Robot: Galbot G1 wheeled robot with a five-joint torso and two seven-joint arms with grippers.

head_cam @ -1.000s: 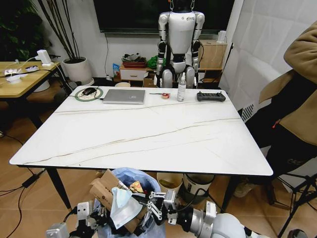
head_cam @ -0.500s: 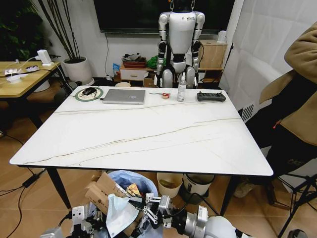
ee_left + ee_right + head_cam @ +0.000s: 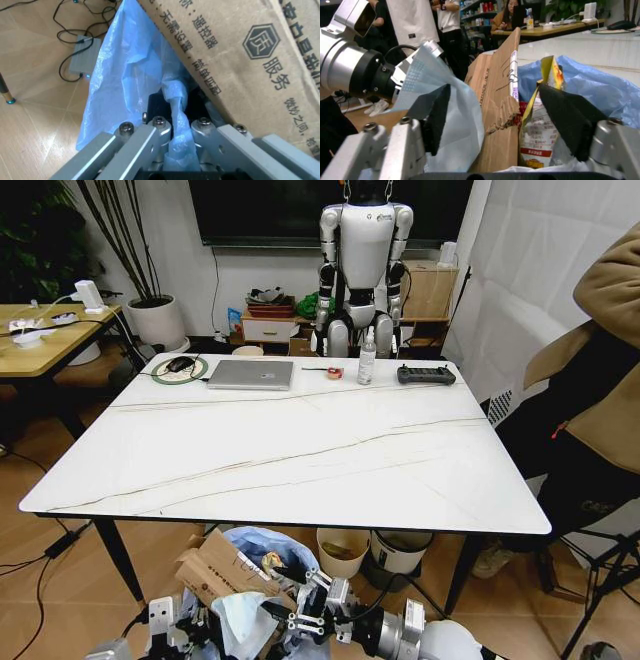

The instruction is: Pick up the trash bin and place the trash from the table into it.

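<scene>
Trash bin [image 3: 255, 552]: stuffed, at your 6 o'clock below the counter [image 3: 290, 445].
Left gripper [image 3: 175, 129]: fingers pinch its bag.
Right gripper [image 3: 502, 112]: fingers spread wide.

A silver laptop [image 3: 251, 374], clear bottle [image 3: 367, 359] and black remote [image 3: 426, 375] stand apart.

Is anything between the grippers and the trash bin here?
Nothing visible. The left gripper pinches the trash bin by its blue bag; the right gripper, open, straddles the cardboard and wrapper sticking out.
</scene>
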